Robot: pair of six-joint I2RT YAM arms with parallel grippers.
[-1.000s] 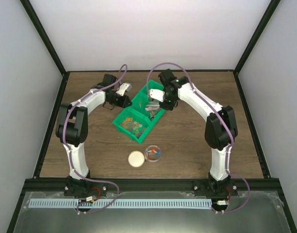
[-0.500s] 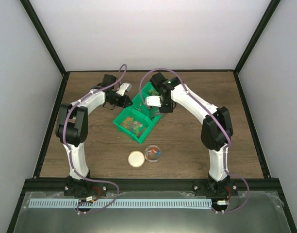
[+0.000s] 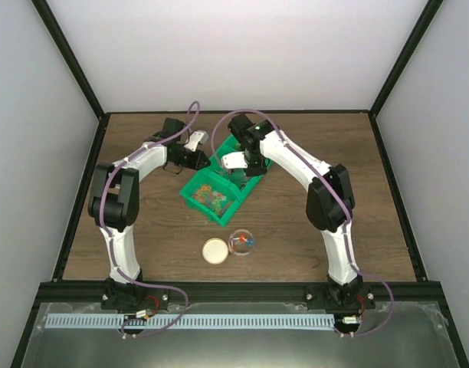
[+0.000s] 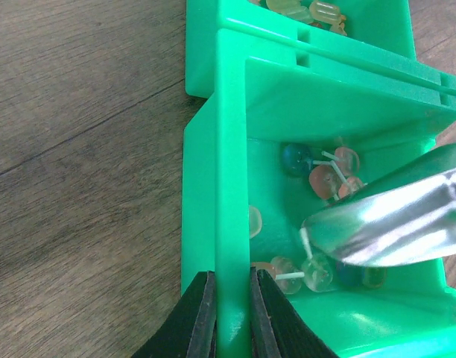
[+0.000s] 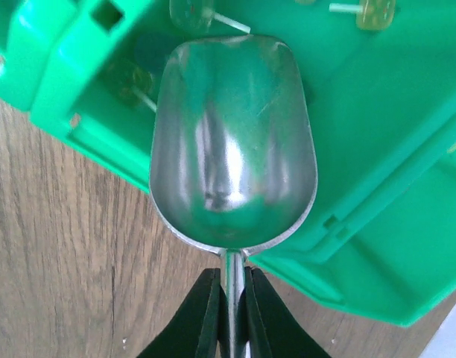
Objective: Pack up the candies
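Since most candies [image 3: 211, 198] lie in the green bin [image 4: 228, 171] and only a few in the clear jar [image 3: 251, 247], packing is judged early: left gripper [image 4: 228, 298] clamps the bin wall, right gripper [image 5: 228, 306] grips the handle of the empty metal scoop [image 5: 232, 134] over the bin.

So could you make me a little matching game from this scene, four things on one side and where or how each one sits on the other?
Things:
1. metal scoop
2. green bin
3. tan lid
4. clear jar

States:
A. lies flat on the table, next to the jar
B. stands open with a few candies inside
C. one wall is pinched between the left jaws
D. handle is pinched in the right jaws, bowl empty, over the bin

Pairs: 1-D, 2-C, 3-A, 4-B
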